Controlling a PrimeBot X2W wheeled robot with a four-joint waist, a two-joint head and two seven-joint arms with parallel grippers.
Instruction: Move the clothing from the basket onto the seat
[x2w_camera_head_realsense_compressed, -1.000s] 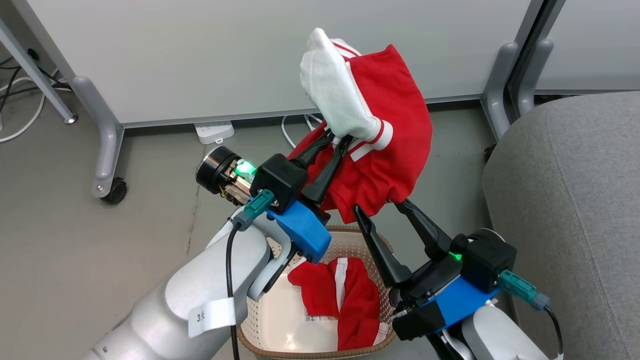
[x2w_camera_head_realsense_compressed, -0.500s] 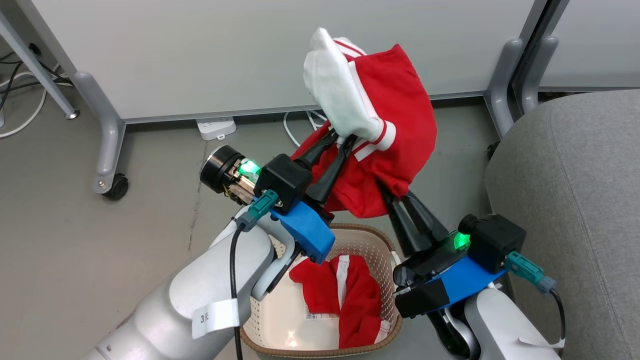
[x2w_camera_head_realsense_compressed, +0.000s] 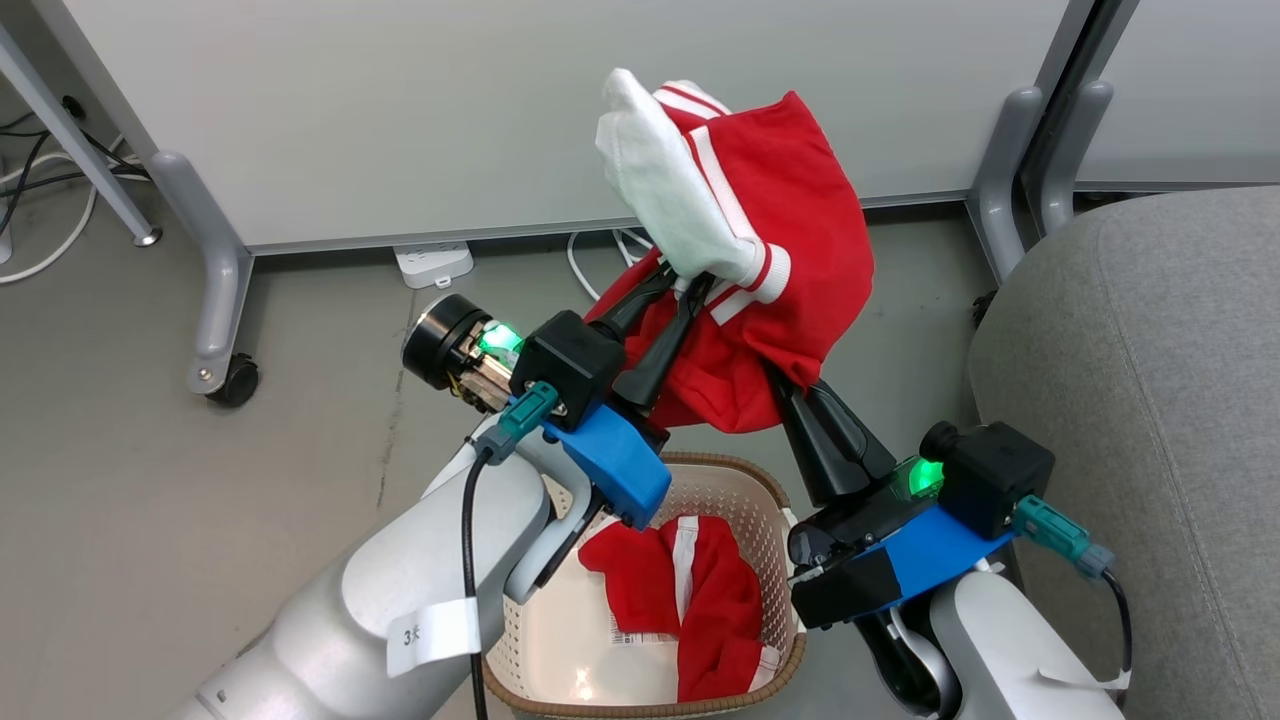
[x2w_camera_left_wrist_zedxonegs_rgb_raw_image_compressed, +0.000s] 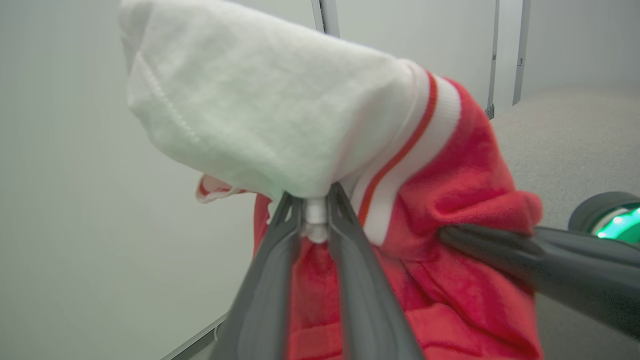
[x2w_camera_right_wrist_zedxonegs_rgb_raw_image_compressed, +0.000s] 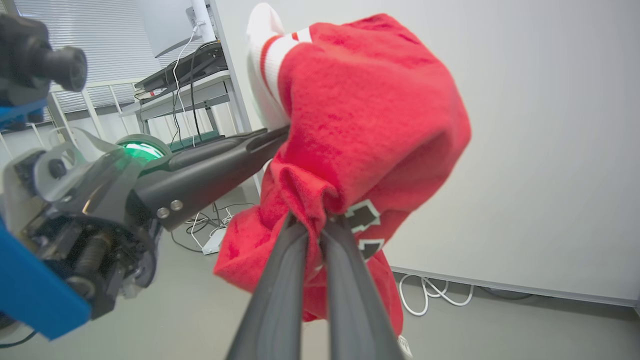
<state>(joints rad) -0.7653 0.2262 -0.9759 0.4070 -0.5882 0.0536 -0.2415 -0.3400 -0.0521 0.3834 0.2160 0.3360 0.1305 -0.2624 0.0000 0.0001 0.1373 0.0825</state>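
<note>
A fuzzy red cloth garment (x2w_camera_head_realsense_compressed: 800, 220), soft white knit lining; a glossy cream perforated plastic basket (x2w_camera_head_realsense_compressed: 725, 495) with brown woven rim; a coarse matt grey fabric seat (x2w_camera_head_realsense_compressed: 1150, 350); smooth dull grey floor (x2w_camera_head_realsense_compressed: 150, 480).

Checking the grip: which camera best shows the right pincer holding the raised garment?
Right wrist view: close up, the right pincer is shut on a bunched red fold of the raised garment. Head view shows its tips at the lower edge. Left wrist view shows it blurred, sideways.

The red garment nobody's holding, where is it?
In the head view the loose red garment lies crumpled in the basket, toward its right side, bottom centre, below the lifted garment.
</note>
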